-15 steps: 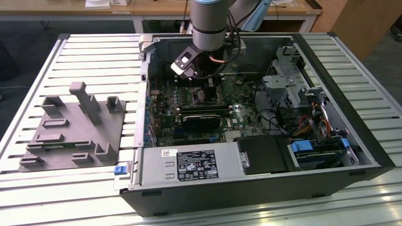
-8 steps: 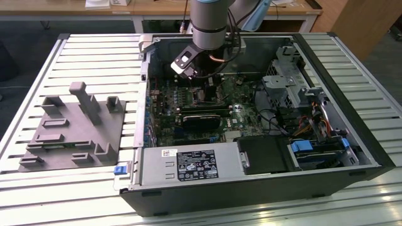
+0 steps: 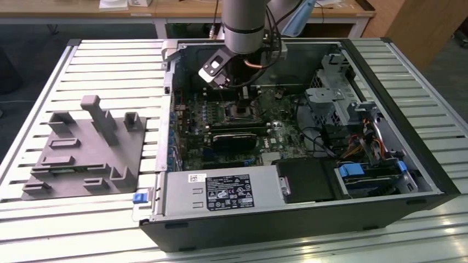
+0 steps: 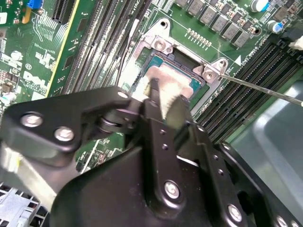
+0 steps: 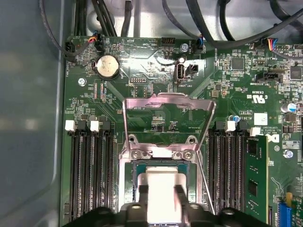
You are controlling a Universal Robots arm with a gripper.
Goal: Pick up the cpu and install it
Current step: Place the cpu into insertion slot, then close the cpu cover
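Where the arm [image 3: 245, 22] reaches down into the open computer case [image 3: 292, 230], the gripper [image 5: 161, 201] has its two fingers [image 5: 143, 196] at opposite edges of the cpu [image 5: 161, 182], closing on it right at the socket [image 5: 130, 156] on the green motherboard [image 5: 142, 71]. Whether it's fully seated I can't tell. The socket's metal load plate [image 5: 168, 101] stands hinged open, memory slots [image 5: 90, 165] on both sides. A grey tray [image 3: 73, 159] sits outside the case.
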